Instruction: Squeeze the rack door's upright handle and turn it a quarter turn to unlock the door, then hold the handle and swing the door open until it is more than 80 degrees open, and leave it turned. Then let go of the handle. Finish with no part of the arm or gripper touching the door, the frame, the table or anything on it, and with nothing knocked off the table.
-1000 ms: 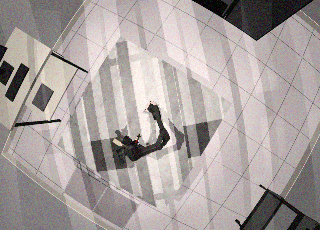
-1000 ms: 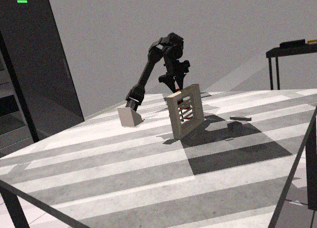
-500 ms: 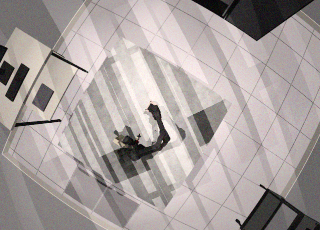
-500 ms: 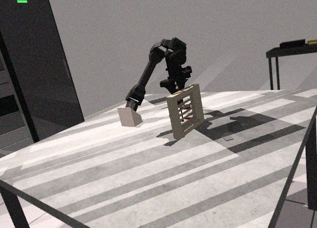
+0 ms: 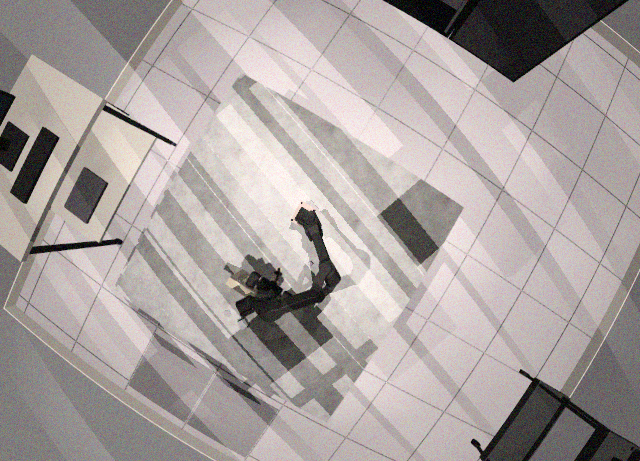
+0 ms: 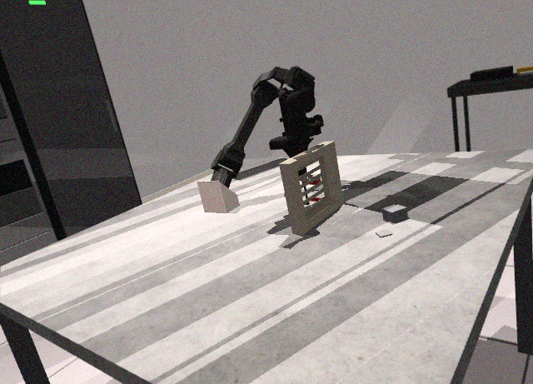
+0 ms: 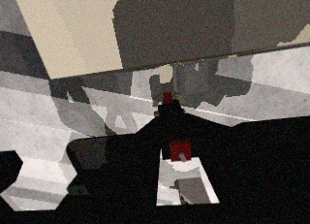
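Note:
The tan rack frame (image 5: 235, 283) (image 6: 287, 191) (image 7: 63, 35) stands upright on the table. Its thin slats (image 6: 314, 180) show through the opening, with small red parts behind them. The door's far face is mostly hidden, so its angle is unclear. The door handle (image 7: 180, 150) shows a red top in the wrist view, on the arm's side of the frame. My gripper (image 6: 299, 149) (image 7: 171, 118) comes down behind the frame's top, with its black fingers closed in around the handle from both sides. The handle's lower part is largely hidden by the fingers.
A small dark box (image 6: 395, 215) and a thin flat tile (image 6: 383, 233) lie on the table beyond the frame, away from the arm. The arm's pale base block (image 6: 212, 196) stands to the frame's left in the exterior view. Strong striped shadows cross the table.

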You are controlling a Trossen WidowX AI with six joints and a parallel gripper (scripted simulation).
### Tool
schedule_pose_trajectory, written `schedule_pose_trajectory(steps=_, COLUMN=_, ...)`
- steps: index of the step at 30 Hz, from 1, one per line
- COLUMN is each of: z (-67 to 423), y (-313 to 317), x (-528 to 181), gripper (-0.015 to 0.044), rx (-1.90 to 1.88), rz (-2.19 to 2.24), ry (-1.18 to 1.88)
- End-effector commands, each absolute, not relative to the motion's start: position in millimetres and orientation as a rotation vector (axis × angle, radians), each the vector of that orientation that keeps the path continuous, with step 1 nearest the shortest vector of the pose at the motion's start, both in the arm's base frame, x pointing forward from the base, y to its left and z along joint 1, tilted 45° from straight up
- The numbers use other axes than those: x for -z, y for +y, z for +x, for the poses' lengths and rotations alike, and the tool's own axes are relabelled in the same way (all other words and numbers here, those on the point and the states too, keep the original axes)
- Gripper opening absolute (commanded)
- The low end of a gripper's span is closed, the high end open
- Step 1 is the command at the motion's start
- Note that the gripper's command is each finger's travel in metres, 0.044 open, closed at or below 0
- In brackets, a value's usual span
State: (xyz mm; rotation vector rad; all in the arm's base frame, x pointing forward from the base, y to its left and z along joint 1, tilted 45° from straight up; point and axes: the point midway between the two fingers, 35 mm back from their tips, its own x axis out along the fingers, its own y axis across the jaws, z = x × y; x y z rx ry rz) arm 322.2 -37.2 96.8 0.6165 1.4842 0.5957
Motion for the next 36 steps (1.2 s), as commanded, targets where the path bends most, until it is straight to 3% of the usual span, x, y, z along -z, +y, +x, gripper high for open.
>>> schedule_pose_trajectory(steps=1, z=321.8, y=-36.4, x=-96.2, gripper=0.0072, rx=-0.595, rz=0.622, ry=1.489)
schedule_pose_trajectory(steps=8, z=321.8, y=-36.4, x=-96.2, gripper=0.0025, rx=-0.595, rz=0.622, ry=1.489)
schedule_pose_trajectory(steps=13, z=321.8, y=-36.4, x=-96.2, gripper=0.0024, rx=-0.618, rz=0.596, ry=1.477)
schedule_pose_trajectory(steps=36, z=321.8, y=-36.4, x=-96.2, gripper=0.0024, rx=-1.289, rz=-0.285, ry=0.905)
